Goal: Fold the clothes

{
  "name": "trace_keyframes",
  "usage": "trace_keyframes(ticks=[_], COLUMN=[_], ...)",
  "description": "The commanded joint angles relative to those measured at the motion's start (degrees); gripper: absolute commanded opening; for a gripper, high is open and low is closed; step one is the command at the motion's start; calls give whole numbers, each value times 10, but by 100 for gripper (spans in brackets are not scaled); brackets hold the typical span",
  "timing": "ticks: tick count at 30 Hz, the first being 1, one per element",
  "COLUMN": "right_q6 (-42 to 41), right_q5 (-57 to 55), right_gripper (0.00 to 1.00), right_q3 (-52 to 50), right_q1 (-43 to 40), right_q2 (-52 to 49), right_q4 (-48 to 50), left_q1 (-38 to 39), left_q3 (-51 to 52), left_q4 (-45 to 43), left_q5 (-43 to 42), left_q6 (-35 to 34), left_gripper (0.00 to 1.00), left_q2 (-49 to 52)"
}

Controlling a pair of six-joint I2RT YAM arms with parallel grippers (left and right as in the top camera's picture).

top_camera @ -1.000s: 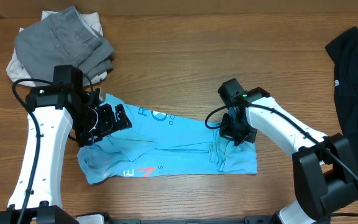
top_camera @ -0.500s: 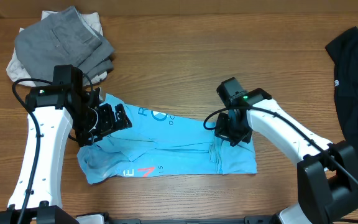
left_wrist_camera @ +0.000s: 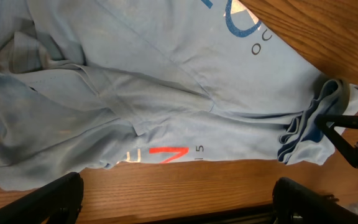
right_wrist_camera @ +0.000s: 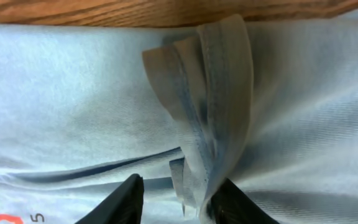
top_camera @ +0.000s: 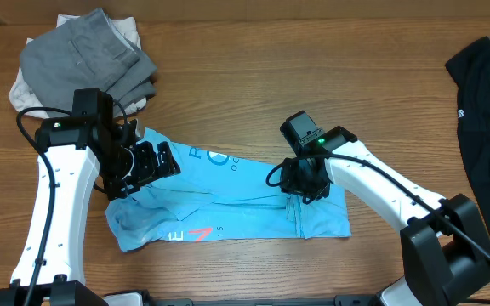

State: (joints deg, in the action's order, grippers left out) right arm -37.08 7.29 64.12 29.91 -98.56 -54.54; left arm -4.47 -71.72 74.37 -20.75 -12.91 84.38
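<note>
At the far left of the wooden table (top_camera: 253, 76) a grey garment (top_camera: 88, 51) lay crumpled on an off-white garment (top_camera: 17, 92), well clear of the work. Just below that pile the left gripper (top_camera: 147, 163) hung over the left end of the light blue T-shirt (top_camera: 228, 200). Its jaws were spread wide and held nothing; in the left wrist view its fingers (left_wrist_camera: 48, 199) framed the cloth from either side without touching it.

The T-shirt lay in a long, wrinkled band across the middle of the table, its near edge close to the table's front. On it a blue ring logo (left_wrist_camera: 238, 18) could be seen, with small dark letters beside it that began with "O". Lower down there were a white "E" (top_camera: 174, 235), a red slanted mark (left_wrist_camera: 169, 154) and a small dark "15" (left_wrist_camera: 198, 149).

The right gripper (top_camera: 300, 182) sat on the shirt's right part. In its own view the jaws stood apart, and a raised fold of hem (right_wrist_camera: 219, 106) stood up just above the gap, leaning towards one finger; nothing was clamped. Against the frame a second before, this gripper had slid leftward along the shirt, while the left arm had not shifted.

At the far right a black garment (top_camera: 487, 119) with a small white round mark (top_camera: 463, 113) lay well apart from the rest.
</note>
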Motion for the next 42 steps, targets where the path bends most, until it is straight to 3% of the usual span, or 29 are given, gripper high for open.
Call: trace_keyframes(ticks=[1,6,8,11,13,15,23,27,30,33,36,42], right_q6=[0,21,84,167,197,194,72,53,53,54,56,55], right_q5=[3,9,64,182,224,219,58,2,-26,-27,-24,39], right_gripper=[39,34,34,43,55,61,59,49,36,15,4,4], right_q3=[12,38,51,61,61,61,61,61,54,32,9,-66], right_q1=[1,-4,-4,-3,-3,-3,-51,-87,-115,-138,-139,-112], right_q2=[15,25,33,35,35,35,60,70,70,70,70,69], right_q4=[3,-25,-21,-14,-15,-19,-73,-111,-127,-126,-118,-38], left_q1=[4,4,4,4,4,4,4,4,4,4,4,4], left_q3=[-3,-3,-3,-3,-3,-3,-3,-3,-3,-2,3,21], left_q4=[-1,0,-1,-7,-7,-6,4,3,4,4,-1,-14], left_q5=[5,23,26,25,25,25,33,33,33,33,32,31], left_q6=[12,12,11,11,11,11,11,11,11,11,11,11], left_gripper=[100,100,100,100,100,100,100,100,100,100,100,100], left_q2=[-5,-4,-4,-4,-4,-4,-4,-4,-4,-4,-4,-4])
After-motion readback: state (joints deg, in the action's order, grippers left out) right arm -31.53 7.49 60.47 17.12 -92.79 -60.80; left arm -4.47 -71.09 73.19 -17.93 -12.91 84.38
